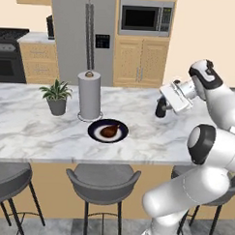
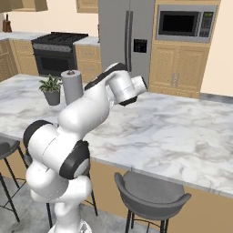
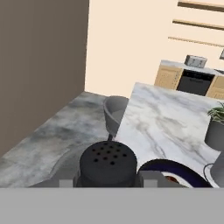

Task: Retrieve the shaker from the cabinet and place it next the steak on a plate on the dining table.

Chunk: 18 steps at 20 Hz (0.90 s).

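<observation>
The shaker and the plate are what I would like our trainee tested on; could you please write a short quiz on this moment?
1. True or false: the end effector is shut on the shaker.
2. What lies on the plate?
3. Which stands nearer the plate: A) paper towel roll B) potted plant?

Key: 1 true. 2 the steak. 3 A.

Plate (image 1: 96,133): on dining table (image 1: 22,130), steak (image 1: 109,130) on it.
Paper towel roll (image 1: 89,95): plate's 11 o'clock, close.
Plant (image 1: 56,96): roll's 9 o'clock.
Shaker (image 1: 161,109): plate's 2 o'clock (apart).
</observation>
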### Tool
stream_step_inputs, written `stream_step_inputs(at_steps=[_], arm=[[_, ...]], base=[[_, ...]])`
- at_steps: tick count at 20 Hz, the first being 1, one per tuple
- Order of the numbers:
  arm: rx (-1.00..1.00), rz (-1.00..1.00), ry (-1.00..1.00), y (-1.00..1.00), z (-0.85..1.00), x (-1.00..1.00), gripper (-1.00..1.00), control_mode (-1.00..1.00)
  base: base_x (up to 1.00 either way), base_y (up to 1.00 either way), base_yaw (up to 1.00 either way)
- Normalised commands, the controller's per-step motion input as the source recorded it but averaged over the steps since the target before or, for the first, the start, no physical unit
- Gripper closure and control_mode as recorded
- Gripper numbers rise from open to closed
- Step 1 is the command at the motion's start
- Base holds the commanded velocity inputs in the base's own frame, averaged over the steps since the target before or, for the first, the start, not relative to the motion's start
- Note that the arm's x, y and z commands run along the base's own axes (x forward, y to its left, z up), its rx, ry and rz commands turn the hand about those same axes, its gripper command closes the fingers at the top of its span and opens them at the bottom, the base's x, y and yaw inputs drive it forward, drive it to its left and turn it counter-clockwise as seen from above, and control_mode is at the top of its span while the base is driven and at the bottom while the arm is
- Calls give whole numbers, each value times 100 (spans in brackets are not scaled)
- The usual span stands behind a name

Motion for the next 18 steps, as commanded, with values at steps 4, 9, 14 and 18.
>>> stream_step_inputs(at_steps=[4,9,14,18], arm=[[12,-2,-3,1,-33,0,100,-100],[1,-13,-1,7,-23,7,100,-100],[-1,-13,1,13,-24,16,100,-100],[-5,-12,0,8,-19,17,100,-100]], base=[[0,0,0],[0,0,0],[0,0,0],[0,0,0]])
